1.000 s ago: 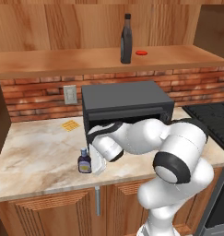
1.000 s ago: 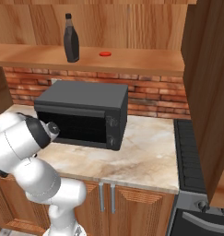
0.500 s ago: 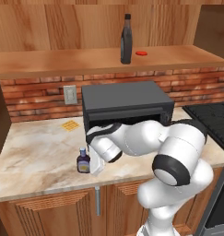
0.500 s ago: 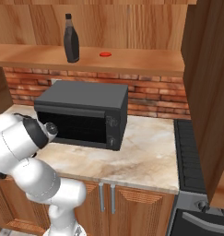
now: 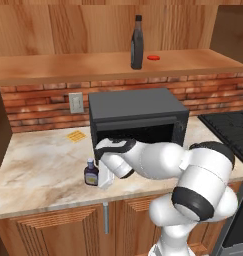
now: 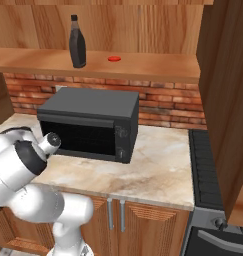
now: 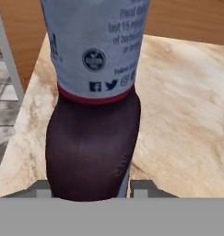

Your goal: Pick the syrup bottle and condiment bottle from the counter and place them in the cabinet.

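The syrup bottle [image 5: 137,42] stood upright on the shelf board of the cabinet [image 5: 53,67], beside a small red disc [image 5: 153,57], so that half of the task appeared done. The condiment bottle [image 5: 91,172] remained on the marble surface [image 5: 38,170], near its front edge and in front of the black microwave [image 5: 138,117]. The arm reached low, setting the tool [image 5: 104,176] against the bottle's right side. In the hand view the bottle's dark body [image 7: 90,147] sat between the fingertips [image 7: 143,188], apparently partly closed on it; a firm grip could not be confirmed. The low, level approach presumably suited a squat bottle.
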Controlling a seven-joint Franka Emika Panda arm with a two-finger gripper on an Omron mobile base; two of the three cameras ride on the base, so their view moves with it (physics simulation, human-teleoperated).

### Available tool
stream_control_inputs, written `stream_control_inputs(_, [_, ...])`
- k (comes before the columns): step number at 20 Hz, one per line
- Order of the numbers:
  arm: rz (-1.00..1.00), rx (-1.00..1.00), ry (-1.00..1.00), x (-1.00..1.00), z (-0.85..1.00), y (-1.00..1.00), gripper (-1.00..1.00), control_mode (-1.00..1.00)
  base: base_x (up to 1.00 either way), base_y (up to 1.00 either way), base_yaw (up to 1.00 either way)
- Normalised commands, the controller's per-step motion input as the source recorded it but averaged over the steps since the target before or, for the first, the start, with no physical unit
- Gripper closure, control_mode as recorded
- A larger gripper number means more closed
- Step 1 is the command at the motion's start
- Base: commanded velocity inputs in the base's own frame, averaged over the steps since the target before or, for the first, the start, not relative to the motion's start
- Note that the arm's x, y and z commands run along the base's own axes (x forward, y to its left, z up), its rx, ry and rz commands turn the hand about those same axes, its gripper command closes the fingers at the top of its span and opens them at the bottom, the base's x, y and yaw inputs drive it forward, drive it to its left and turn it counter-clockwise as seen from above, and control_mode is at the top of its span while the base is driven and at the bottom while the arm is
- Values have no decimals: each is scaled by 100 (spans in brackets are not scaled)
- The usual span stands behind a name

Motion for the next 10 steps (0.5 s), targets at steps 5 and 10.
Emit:
stream_control_inputs(5, [-8,0,0,-19,26,-15,100,-100,0,0,0])
stream_control_inputs(10, [-5,3,0,-15,41,-15,100,-100,0,0,0])
